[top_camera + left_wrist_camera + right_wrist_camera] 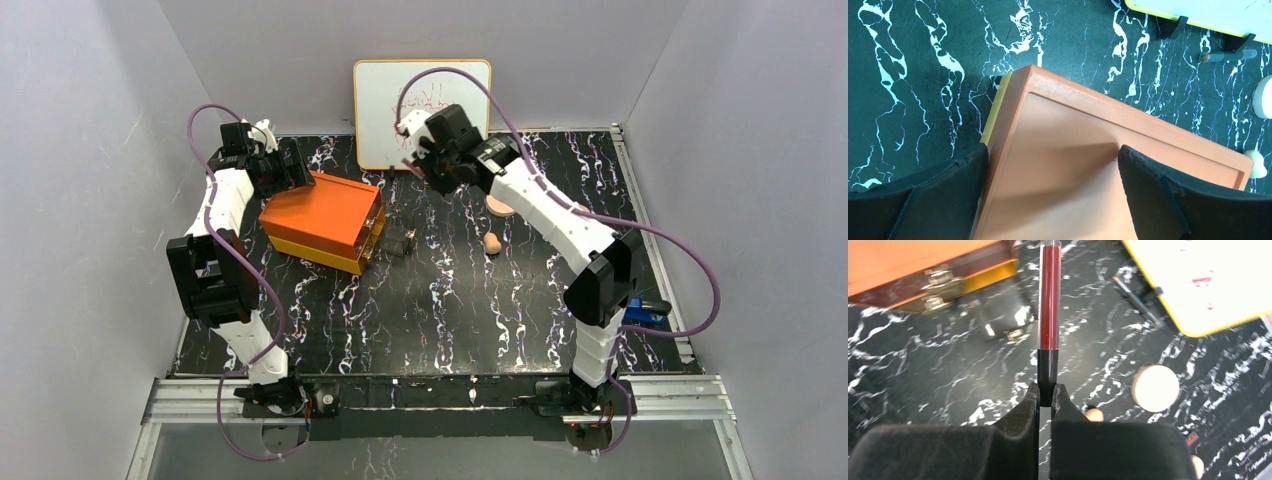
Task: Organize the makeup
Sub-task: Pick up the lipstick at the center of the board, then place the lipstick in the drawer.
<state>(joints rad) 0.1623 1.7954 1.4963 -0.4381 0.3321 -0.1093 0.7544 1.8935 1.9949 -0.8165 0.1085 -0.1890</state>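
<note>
My right gripper [1047, 392] is shut on the black cap of a thin red tube [1049, 305], held above the table in front of the whiteboard. Below it lie a flat round peach disc [1155, 388], a tan egg-shaped sponge [1093, 414] and a thin dark pencil [1135, 300]. A small dark see-through drawer stands pulled out of the orange box [320, 215]. My left gripper [1053, 160] stands open over the box's back left corner, with one finger [948, 190] outside its edge and the other above the lid.
A yellow-framed whiteboard [420, 100] leans on the back wall. A blue stapler-like object [640, 305] lies at the right edge behind my right arm. Grey walls close in the table on three sides.
</note>
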